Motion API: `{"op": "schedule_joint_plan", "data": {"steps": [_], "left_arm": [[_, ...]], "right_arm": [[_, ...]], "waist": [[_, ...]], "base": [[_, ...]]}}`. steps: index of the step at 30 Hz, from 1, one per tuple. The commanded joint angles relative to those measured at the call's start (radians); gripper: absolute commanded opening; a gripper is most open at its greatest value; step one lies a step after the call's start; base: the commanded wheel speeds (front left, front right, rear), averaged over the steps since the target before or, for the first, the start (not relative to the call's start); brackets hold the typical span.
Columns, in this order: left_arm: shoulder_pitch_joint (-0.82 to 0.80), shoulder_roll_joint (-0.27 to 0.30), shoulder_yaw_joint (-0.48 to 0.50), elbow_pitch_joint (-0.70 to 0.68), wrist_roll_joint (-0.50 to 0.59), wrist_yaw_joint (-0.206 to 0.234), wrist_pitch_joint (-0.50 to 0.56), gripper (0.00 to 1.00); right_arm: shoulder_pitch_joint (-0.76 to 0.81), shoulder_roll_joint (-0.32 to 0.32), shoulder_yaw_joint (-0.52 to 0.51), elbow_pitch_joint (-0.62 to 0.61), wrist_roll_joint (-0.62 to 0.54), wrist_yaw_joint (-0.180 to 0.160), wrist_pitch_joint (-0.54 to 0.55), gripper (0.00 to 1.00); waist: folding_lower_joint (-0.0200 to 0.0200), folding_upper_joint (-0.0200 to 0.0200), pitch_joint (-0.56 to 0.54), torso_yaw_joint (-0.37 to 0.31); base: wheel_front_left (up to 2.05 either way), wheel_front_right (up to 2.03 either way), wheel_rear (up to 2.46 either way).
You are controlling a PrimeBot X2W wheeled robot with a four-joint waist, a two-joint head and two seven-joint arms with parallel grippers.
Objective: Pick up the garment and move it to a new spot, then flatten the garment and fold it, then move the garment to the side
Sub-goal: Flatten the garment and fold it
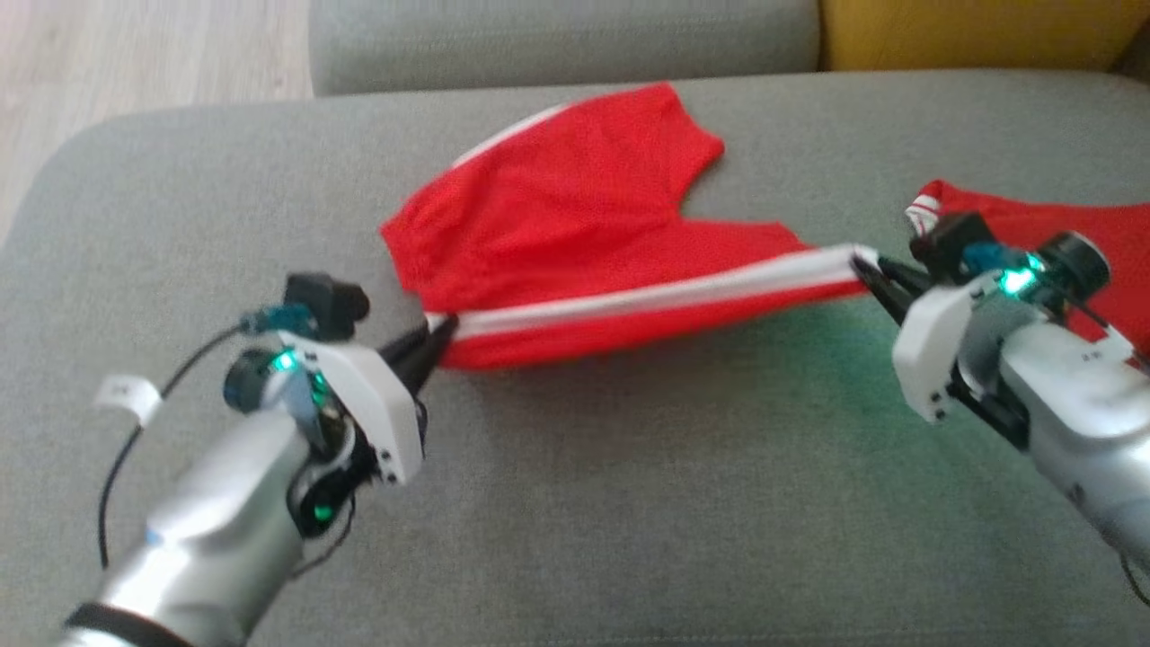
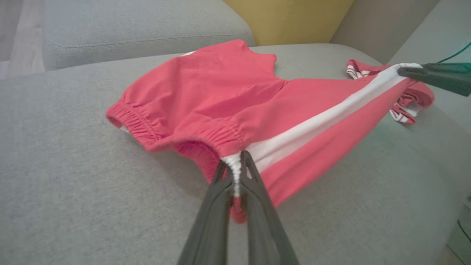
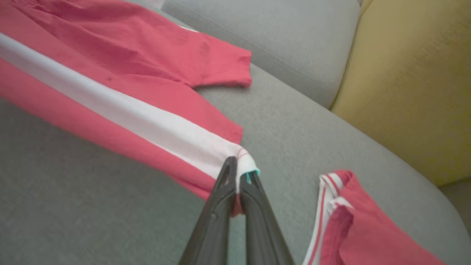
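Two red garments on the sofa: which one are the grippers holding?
The red shorts with the broad white side stripe, stretched between left gripper and right gripper. The other red garment, with thin striped trim, lies loose.

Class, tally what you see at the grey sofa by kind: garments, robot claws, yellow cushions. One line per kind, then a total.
Red garments: 2 (shorts, second red piece with striped trim)
Claws: 2 (left claw, right claw, both shut on the shorts)
Yellow cushion: 1
Total: 5
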Motion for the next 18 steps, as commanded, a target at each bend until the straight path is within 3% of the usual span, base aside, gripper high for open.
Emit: {"op": "schedule_joint_plan", "data": {"steps": [1, 9, 18], "left_arm": [[-0.017, 0.044, 0.033, -0.039, -0.009, 0.002, -0.004, 0.0], [0.067, 0.05, 0.008, -0.104, -0.031, 0.011, 0.022, 0.0], [0.201, 0.11, -0.036, -0.237, -0.133, 0.007, 0.156, 0.0]], "right_arm": [[0.014, -0.05, 0.021, -0.028, 0.03, 0.003, 0.021, 0.0], [0.069, -0.158, 0.09, -0.146, 0.144, 0.003, 0.119, 0.0], [0.141, -0.339, 0.126, -0.448, 0.269, 0.003, 0.31, 0.0]], "waist": [[0.0001, -0.0001, -0.027, -0.008], [0.0001, -0.0001, -0.071, -0.013], [0.0001, -0.0001, -0.107, -0.016]], "base": [[0.0, 0.0, 0.0], [0.0, 0.0, 0.0], [0.0, 0.0, 0.0]]}}
